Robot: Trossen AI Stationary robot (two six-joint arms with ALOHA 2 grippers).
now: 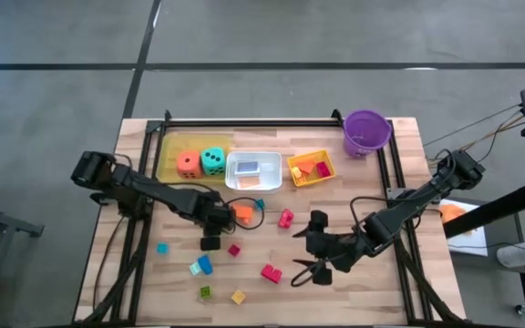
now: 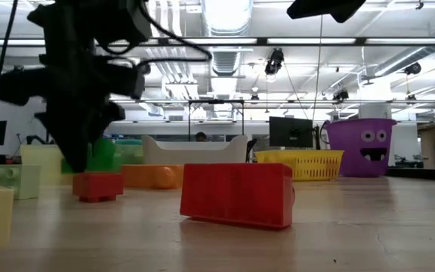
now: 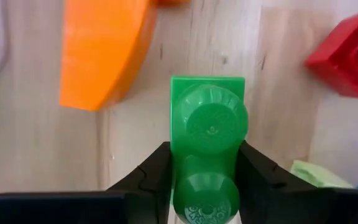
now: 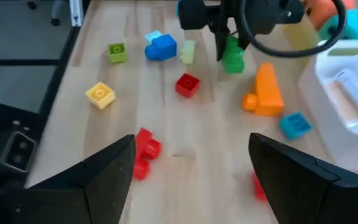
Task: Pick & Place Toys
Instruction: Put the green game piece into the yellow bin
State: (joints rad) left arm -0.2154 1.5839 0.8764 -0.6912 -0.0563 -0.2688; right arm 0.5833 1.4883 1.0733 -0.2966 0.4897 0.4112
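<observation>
The floor (image 1: pixel 262 36) around the wooden table (image 1: pixel 408 273) is grey, with dark lines running across it. Far behind the table is a big room. Long bright lights (image 2: pixel 225 15) hang from the ceiling (image 2: pixel 399 38) in rows. A dark screen (image 2: pixel 289 132) stands far back on the right.

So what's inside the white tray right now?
The white tray holds a grey-blue flat piece and a light orange one; the high view shows nothing else, though anything beneath those pieces stays hidden.
</observation>
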